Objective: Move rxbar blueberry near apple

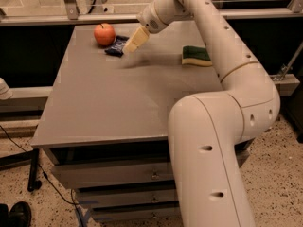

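Note:
The red-orange apple (pixel 104 34) sits at the far left of the grey table (pixel 109 103). The rxbar blueberry (pixel 116 46), a dark navy wrapper, lies flat on the table just right of and in front of the apple, close to it. My gripper (pixel 134 41) hangs tilted just right of the bar, a little above the table, with its shadow on the tabletop below it. The gripper's tip overlaps the bar's right end in this view. The bar rests on the table rather than in the gripper.
A green-and-yellow sponge (pixel 196 56) lies at the far right of the table. My arm (pixel 222 46) reaches across the table's right side. A metal rail (pixel 71 18) runs behind the far edge. Drawers (pixel 109 174) sit under the tabletop.

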{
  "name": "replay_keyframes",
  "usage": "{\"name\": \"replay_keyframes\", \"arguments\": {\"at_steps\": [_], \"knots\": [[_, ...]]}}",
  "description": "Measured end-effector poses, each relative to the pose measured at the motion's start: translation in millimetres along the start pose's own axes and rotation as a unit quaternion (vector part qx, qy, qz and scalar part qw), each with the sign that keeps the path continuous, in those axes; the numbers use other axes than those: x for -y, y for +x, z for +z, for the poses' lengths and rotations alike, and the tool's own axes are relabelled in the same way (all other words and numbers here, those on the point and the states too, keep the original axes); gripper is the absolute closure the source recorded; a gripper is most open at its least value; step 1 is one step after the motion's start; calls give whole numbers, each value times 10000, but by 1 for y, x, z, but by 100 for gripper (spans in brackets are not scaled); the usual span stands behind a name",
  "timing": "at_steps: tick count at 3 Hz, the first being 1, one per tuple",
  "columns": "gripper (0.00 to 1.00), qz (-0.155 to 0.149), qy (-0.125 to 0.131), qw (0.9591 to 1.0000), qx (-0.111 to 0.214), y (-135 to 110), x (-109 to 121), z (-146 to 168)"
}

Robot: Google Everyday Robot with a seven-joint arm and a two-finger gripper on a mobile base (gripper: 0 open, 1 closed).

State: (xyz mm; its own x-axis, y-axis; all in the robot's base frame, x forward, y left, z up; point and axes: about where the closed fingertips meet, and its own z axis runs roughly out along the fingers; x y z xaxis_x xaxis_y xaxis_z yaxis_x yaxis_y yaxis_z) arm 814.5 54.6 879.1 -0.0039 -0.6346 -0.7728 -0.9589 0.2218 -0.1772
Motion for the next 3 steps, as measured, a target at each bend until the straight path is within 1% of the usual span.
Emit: {"name": "replay_keyframes", "arguments": {"at_steps": [1,2,3], "knots": [[0,298,38,9995,-128,28,-8,-36],[0,498,9,9987,95,55,-20,-58],[0,617,114,9959,651,79,-29,-78]]}}
